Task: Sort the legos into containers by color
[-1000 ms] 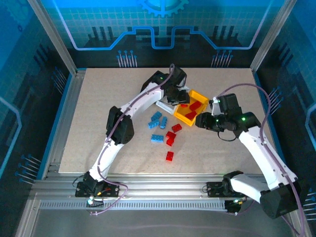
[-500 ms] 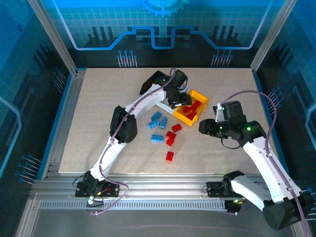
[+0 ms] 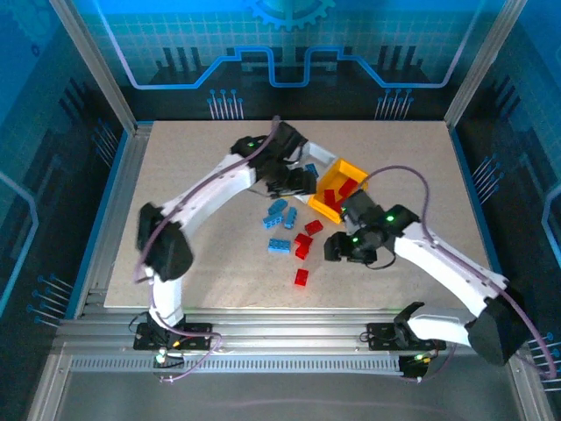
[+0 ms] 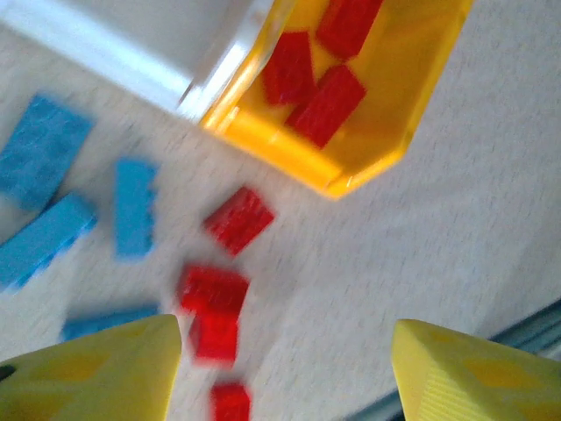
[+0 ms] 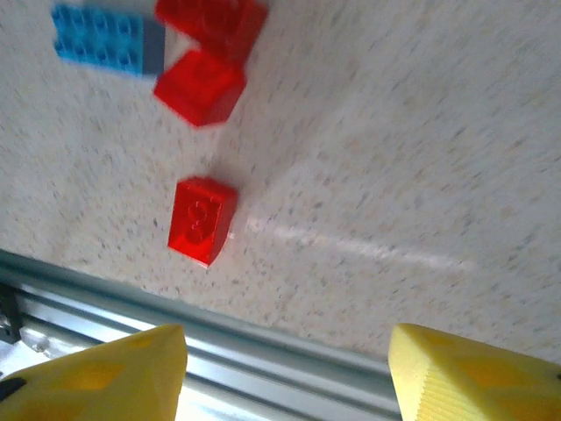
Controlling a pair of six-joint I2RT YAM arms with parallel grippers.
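The yellow-orange container (image 3: 328, 204) holds several red legos (image 3: 347, 187), and the white container (image 3: 323, 158) joined to it holds a blue lego (image 3: 311, 169). Loose blue legos (image 3: 278, 210) and red legos (image 3: 303, 244) lie on the table in front of them. My left gripper (image 3: 296, 182) hovers open just left of the containers. In its wrist view the left gripper (image 4: 285, 373) has nothing between its fingers, with the red legos (image 4: 213, 289) and yellow-orange container (image 4: 386, 132) below. My right gripper (image 3: 336, 249) stands open beside the red legos. Its wrist view shows the right gripper (image 5: 285, 377) empty over bare table near a lone red lego (image 5: 202, 219).
The table's front edge and an aluminium rail (image 5: 263, 360) run well in front of the right gripper. Another blue lego (image 5: 101, 39) and two red ones (image 5: 200, 88) lie further in. Metal frame posts stand at the table's back corners.
The left gripper has pulled back from over the containers and opened. The right gripper has swung from beside the yellow-orange container to the loose red legos and opened wider.
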